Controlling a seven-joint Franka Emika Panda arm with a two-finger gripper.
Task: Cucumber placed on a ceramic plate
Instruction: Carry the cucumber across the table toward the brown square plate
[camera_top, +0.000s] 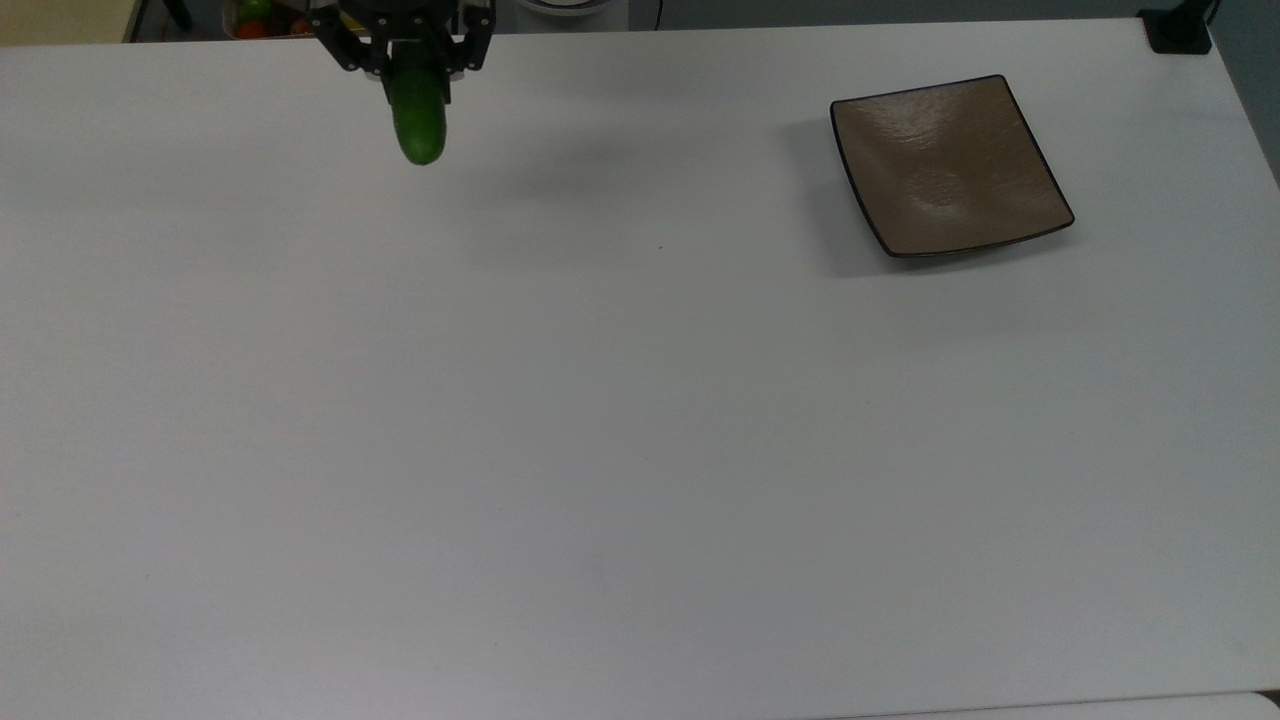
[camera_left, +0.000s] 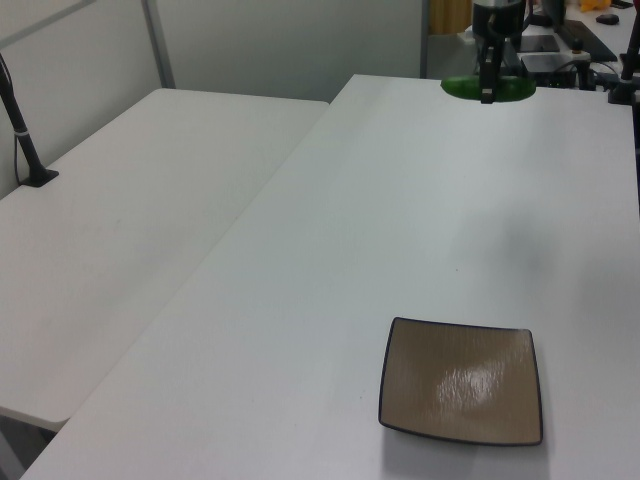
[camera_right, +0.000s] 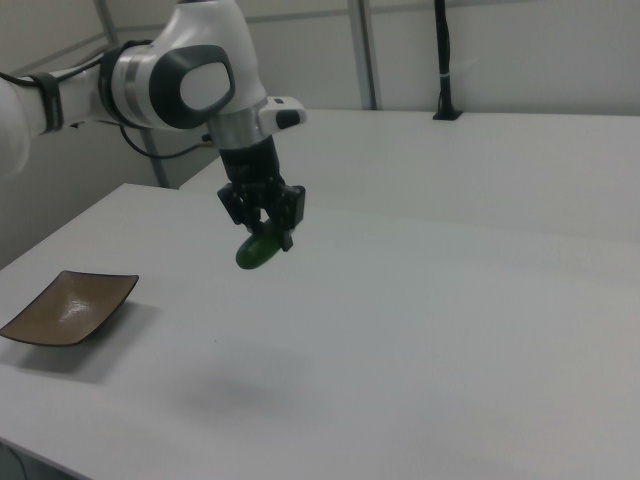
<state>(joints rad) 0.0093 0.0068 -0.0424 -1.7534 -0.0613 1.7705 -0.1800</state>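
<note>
The dark green cucumber (camera_top: 419, 122) hangs level, high above the white table, with my gripper (camera_top: 412, 72) shut on it near its middle. In the left view the cucumber (camera_left: 516, 90) sticks out to both sides of the gripper (camera_left: 487, 92). In the right view the cucumber (camera_right: 256, 251) is held under the gripper (camera_right: 265, 233), well clear of the tabletop. The square brown ceramic plate (camera_top: 948, 166) lies bare at the top view's right, far from the cucumber. The plate (camera_left: 462, 380) sits at the near edge in the left view, and the plate (camera_right: 66, 305) at the right view's left.
The white table (camera_top: 640, 420) stretches wide under the arm. A second white table (camera_left: 120, 230) adjoins it at the left view's left. A black clamp post (camera_top: 1178, 30) stands at the top view's far right corner. A container of red and green items (camera_top: 255, 15) sits beyond the far edge.
</note>
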